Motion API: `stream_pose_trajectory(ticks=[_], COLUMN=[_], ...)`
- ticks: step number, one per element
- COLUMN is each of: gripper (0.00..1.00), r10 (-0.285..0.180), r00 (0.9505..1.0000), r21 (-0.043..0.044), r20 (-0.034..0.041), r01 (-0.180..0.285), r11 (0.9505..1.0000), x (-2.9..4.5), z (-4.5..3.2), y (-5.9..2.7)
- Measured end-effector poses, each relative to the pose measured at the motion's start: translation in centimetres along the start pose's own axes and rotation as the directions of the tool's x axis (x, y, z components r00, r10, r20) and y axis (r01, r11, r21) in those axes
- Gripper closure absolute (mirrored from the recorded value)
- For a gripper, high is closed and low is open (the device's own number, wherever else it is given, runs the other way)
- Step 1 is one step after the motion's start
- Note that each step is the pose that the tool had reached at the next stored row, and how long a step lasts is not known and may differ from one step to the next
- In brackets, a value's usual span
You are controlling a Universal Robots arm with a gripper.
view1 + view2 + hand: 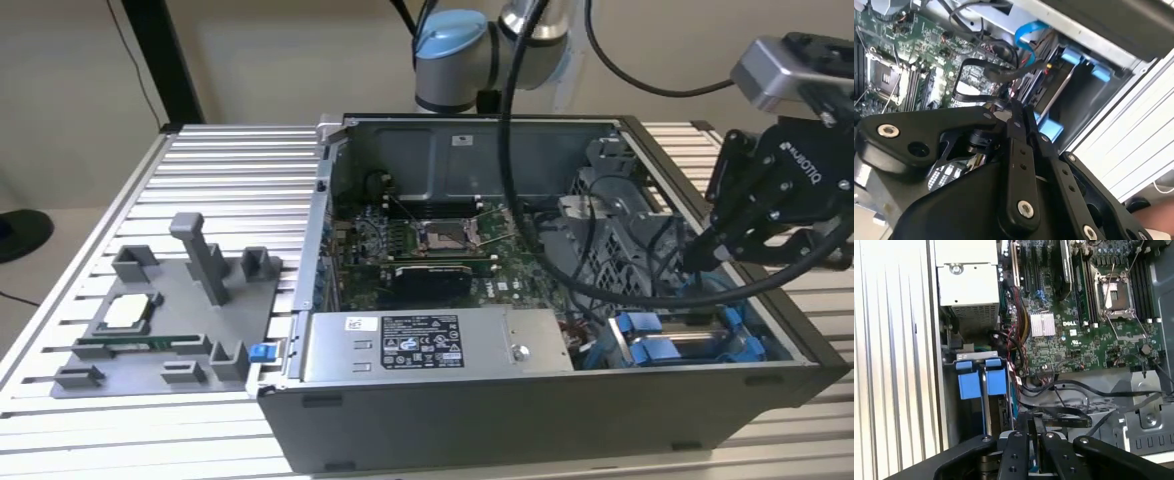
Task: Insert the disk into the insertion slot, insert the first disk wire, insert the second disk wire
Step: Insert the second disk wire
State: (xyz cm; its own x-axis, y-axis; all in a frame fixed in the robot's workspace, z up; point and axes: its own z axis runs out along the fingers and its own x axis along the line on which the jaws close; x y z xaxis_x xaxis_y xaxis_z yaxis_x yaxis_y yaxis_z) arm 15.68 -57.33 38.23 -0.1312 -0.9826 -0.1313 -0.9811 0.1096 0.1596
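While poised over the ribbed bench (200, 170) and the open computer case (534, 420), seems roughly one step of three along: disk apparently in, wires apparently still to plug. Along the case's near side, a grey power supply (414, 345) carrying a white printed label, wording not repeated here. Likewise for the small print on the green board (427, 240) deeper inside. At the near corner toward the exterior view's right, the drive slot (638, 338) with its blue latches. Between those blue pieces in the second wrist view, the disk (1055, 96), silver edge showing, judged seated. Close by, a blue wire (1026, 32), end not made out. Just above the slot, the tool (1015, 114), clenched, seemingly pinching the end of a black wire (989, 70) that loops toward the board.
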Motion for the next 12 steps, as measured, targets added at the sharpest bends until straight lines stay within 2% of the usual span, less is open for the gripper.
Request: stream_pose_trajectory(ticks=[4, 7, 8, 10, 12], gripper=[1.0, 1.0, 1.0, 1.0, 1.0], r10=[-0.001, -0.005, -0.01, -0.022, -0.032], r00=[1.0, 1.0, 1.0, 0.9998, 0.9995], r21=[0.0078, 0.0127, 0.0178, 0.0374, 0.0641], r20=[0.0008, 0.0001, -0.0012, -0.0043, -0.0075], r01=[0.001, 0.005, 0.01, 0.022, 0.033], r11=[1.0, 0.9999, 0.9998, 0.9991, 0.9974], x=[0.25, 0.4, 0.41, 0.44, 0.49], z=[0.24, 0.33, 0.33, 0.32, 0.32], y=[1.62, 2.0, 2.0, 2.0, 2.0])
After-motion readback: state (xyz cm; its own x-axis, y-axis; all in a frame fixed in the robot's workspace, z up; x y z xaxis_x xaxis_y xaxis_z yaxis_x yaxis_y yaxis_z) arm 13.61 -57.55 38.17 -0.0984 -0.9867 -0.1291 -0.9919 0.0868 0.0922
